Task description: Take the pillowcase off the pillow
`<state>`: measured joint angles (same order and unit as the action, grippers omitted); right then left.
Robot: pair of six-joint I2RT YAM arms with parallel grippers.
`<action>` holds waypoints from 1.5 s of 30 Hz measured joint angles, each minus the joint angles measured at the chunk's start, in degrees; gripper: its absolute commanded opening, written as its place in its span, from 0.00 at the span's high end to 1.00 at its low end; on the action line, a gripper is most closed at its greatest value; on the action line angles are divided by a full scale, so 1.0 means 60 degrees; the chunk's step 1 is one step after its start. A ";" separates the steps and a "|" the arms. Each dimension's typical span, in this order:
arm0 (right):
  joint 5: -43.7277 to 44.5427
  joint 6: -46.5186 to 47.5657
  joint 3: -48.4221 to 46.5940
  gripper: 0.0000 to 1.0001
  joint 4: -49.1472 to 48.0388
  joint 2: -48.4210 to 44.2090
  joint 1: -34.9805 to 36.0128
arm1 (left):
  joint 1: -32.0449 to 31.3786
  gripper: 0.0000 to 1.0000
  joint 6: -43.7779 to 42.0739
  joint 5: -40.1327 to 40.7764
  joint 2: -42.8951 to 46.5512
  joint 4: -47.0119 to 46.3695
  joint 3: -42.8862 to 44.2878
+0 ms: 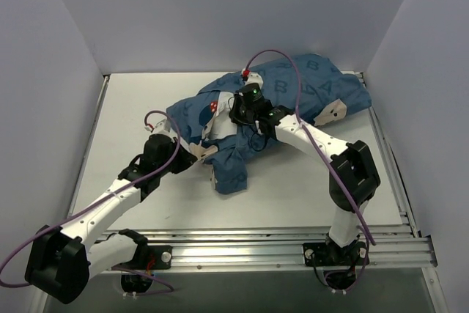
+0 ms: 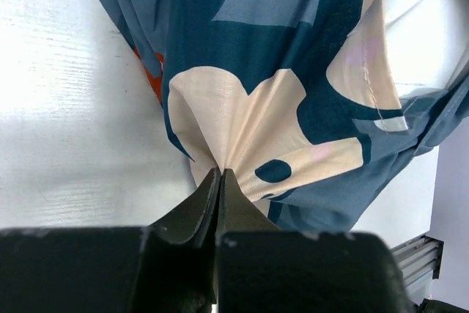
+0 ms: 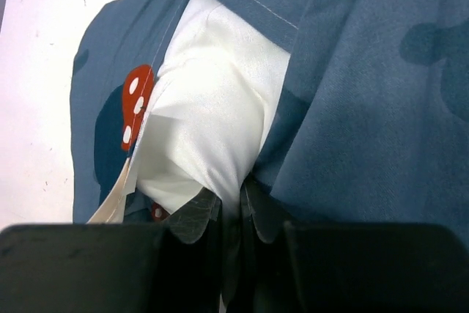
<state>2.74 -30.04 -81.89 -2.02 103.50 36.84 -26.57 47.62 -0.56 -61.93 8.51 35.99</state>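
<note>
Blue pillowcase (image 2: 198, 27), sheathing most of the pillow (image 3: 212, 108), is clenched in my left pincer (image 2: 220, 181), my right pincer (image 3: 231, 203) nipping the pillow's bared white cloth; either thin pinch may slip under pull.

Both arms stretch forward, angled toward each other; left gripper (image 2: 220, 174) pinched tight, right gripper (image 3: 231, 194) clamped nearly closed.

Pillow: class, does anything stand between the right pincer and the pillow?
Nothing visible does. The right pincer is shut directly on bare white pillow, with the pillowcase parted to either side.
</note>
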 measured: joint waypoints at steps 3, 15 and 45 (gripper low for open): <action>-0.0044 0.0018 -0.0051 1.00 0.0018 -0.0004 0.0087 | -0.0004 0.98 0.0036 -0.0026 -0.0011 0.0022 -0.0036; 0.0801 0.0044 0.1104 1.00 -0.1217 -0.0306 0.1137 | -0.0663 0.25 -0.0262 0.0062 0.0557 0.0929 0.0914; 0.1366 0.0273 -0.0539 1.00 -0.0240 0.0780 0.1490 | -0.2036 0.98 0.0991 0.1854 -0.1093 0.0288 0.1129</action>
<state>10.94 -28.40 -85.12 -3.46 108.18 45.78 -38.79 53.56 10.57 -68.49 10.24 42.76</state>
